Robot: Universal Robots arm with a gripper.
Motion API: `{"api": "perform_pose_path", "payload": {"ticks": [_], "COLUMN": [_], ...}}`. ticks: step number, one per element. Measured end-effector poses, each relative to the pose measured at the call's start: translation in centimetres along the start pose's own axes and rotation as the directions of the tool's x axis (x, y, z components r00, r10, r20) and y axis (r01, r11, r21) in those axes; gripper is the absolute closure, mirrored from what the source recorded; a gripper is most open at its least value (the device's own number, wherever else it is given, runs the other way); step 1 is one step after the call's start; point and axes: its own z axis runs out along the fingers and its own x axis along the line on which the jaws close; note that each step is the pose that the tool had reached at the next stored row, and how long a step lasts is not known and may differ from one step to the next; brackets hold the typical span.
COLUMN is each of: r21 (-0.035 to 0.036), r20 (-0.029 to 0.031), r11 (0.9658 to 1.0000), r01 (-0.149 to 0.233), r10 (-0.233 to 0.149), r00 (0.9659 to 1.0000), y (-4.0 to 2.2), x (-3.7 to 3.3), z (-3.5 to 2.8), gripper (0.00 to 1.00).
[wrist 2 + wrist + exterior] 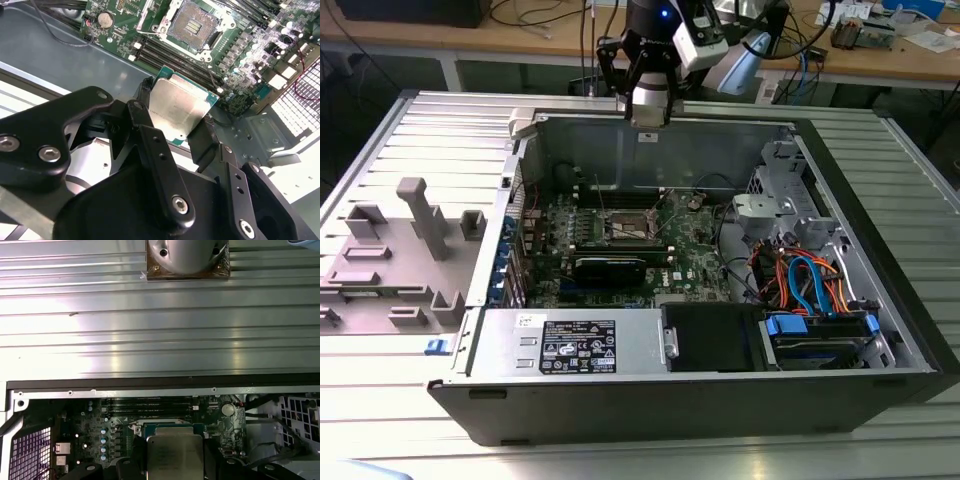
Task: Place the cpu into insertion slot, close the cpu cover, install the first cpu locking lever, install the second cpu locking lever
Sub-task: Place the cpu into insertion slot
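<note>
My gripper (648, 108) hangs above the rear wall of the open computer case (880, 300), beside the green motherboard (695, 250). It is shut on the cpu (175, 100), a flat square chip with a silvery top, pinched by its two opposite edges between black fingers (145, 97). In the first wrist view the cpu (175, 452) sits between the same fingers (212, 462). The insertion slot (192, 25) lies open below and ahead, its pin field bare; in the exterior view it sits mid-board (630, 231). I cannot tell the cpu cover apart from the slot's metal frame.
Long black memory slots (170, 57) run between the cpu and the slot. Orange and blue cables (805, 280) and drive bays fill the case on the exterior view's right. A grey moulded fixture (415, 235) lies on the ribbed table on the exterior view's left.
</note>
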Motion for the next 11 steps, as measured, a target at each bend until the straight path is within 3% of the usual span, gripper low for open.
{"api": "perform_pose_path", "payload": {"ticks": [3, 11], "r21": [-0.0001, -0.0001], "r20": [0.0000, 0.0001], "r11": [1.0000, 1.0000], "r01": [0.000, 0.000], "r10": [0.000, 0.000], "r00": [1.0000, 1.0000], "y": [-0.03, -0.04], "x": [0.00, 0.00], "z": [0.30, 0.36], "gripper": [0.45, 0.45]}}
